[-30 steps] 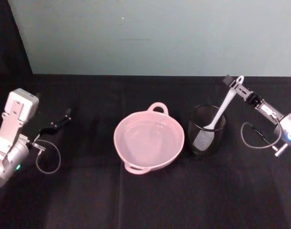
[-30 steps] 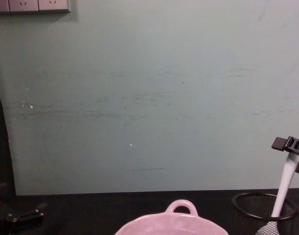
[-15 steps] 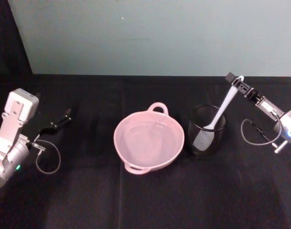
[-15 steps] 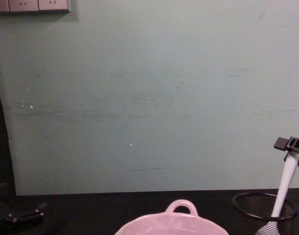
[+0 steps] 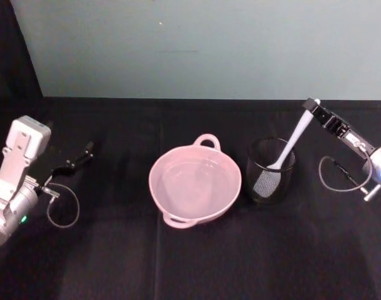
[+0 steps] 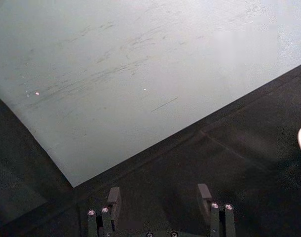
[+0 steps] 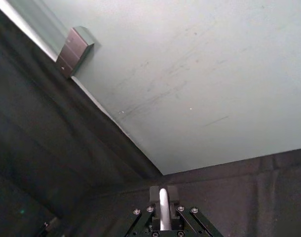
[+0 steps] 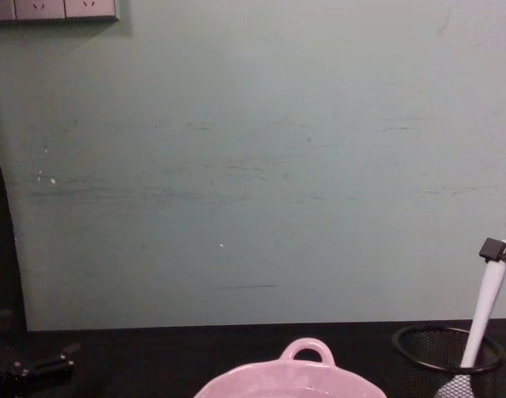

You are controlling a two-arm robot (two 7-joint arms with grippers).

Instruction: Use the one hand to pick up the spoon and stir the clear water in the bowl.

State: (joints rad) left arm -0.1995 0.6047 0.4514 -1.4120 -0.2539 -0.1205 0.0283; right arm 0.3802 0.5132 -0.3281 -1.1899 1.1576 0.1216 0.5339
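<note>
left gripper (image 5: 84,154): parked far left, fingers spread wide, holding nothing | pink bowl (image 5: 152,182) with clear water (image 5: 193,185): centre | spoon (image 5: 292,142): leaning, blade down in the black mesh cup (image 5: 282,185) just right of the bowl | right gripper (image 5: 311,106): clamped on the spoon handle's top end

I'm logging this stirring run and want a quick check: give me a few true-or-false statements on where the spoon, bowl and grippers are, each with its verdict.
1. The white plastic spoon stands in the black wire-mesh cup. True.
2. The spoon's flat blade rests in the pale pink ceramic bowl. False: the blade is inside the mesh cup, to the right of the bowl.
3. The right gripper is shut on the top end of the spoon's handle. True.
4. The left gripper grips the bowl's loop handle. False: it is open, over the table's left side, apart from the bowl.
</note>
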